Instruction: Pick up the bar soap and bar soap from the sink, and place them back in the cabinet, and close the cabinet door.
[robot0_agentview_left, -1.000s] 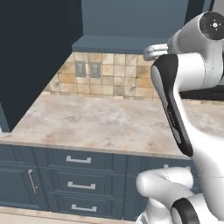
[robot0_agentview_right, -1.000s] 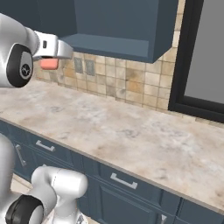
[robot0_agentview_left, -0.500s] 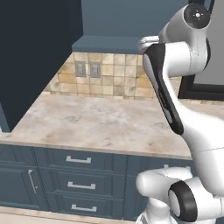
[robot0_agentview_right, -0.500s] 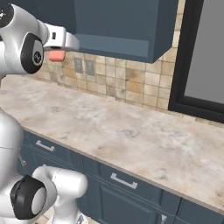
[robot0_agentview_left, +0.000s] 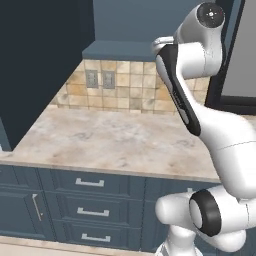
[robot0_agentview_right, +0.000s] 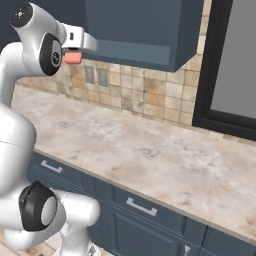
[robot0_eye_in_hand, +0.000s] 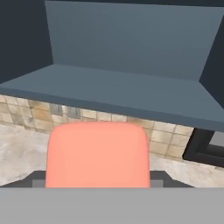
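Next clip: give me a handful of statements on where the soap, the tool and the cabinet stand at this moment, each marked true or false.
1. The tool holds a salmon bar soap. True.
2. The bar soap lies on the beige marble counter. False: it is held high above the counter, near the bottom edge of the cabinet.
3. The dark blue-grey upper wall cabinet is open, its bare shelf in the hand view. True.
4. A second bar soap already sits on that shelf. False: the visible shelf holds nothing.
5. The blue drawers below the counter are pulled out. False: they are shut.
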